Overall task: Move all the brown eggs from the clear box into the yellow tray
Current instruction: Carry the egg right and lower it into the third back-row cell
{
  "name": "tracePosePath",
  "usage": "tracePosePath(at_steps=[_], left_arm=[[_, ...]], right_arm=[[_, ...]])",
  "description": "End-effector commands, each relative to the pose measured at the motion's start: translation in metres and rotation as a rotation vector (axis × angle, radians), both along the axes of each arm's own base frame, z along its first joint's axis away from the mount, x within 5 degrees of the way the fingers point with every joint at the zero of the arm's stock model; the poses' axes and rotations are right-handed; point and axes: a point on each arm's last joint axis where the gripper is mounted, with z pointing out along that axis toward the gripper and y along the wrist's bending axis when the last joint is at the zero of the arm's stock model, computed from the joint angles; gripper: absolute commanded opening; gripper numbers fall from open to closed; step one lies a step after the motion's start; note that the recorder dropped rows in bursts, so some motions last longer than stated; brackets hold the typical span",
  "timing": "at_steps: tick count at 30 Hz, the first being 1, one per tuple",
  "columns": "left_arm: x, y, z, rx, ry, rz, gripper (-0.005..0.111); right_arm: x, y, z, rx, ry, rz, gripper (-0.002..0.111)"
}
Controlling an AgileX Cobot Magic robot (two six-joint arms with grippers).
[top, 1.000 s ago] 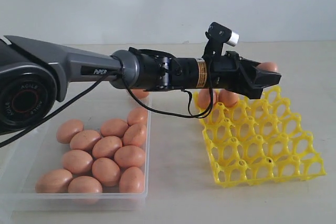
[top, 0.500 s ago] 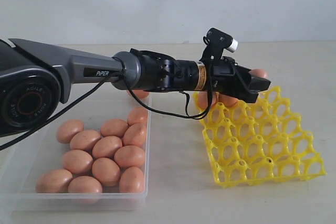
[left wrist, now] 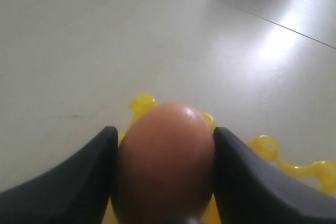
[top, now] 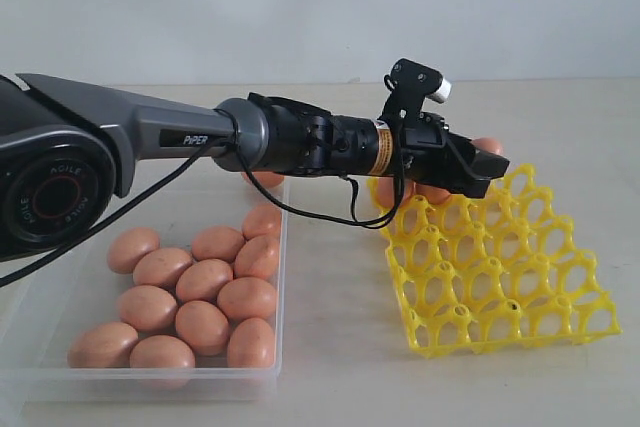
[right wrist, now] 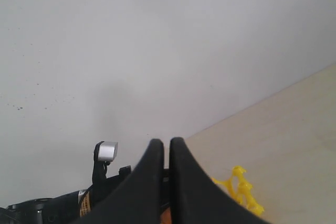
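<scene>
Closed right tool with yellow tray beyond

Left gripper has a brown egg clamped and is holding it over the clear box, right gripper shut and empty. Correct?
Not quite. The left gripper does clamp a brown egg, but over the far side of the yellow tray, not the clear box; the exterior view shows it. The right gripper is shut and empty.

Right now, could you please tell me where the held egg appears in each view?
Exterior view: egg at the left gripper tip, by the far edge of the yellow tray.
Left wrist view: egg close up, clamped between the fingers.
Right wrist view: not clearly visible.
Shared landmark: the yellow tray, in all three.
</scene>
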Motion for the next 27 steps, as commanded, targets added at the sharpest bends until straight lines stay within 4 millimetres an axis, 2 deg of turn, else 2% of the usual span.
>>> tracePosePath(at_steps=[1,14,21,27], left_arm=[[0.0,-0.001,0.0,0.001,-0.001,-0.002,0.004],[0.001,-0.001,0.0,0.028,-0.068,-0.02,0.004],[-0.003,-0.003,0.003,0.016,-0.153,-0.099,0.004],[0.001,-0.004,0.01,-0.054,-0.085,-0.036,0.004]], right_arm=[[-0.001,0.0,0.001,-0.007,-0.012,0.001,0.0],[-0.001,0.0,0.001,-0.007,-0.012,0.001,0.0],[-0.001,0.0,0.001,-0.007,-0.012,0.001,0.0],[-0.001,0.0,0.001,-0.007,-0.012,0.001,0.0]])
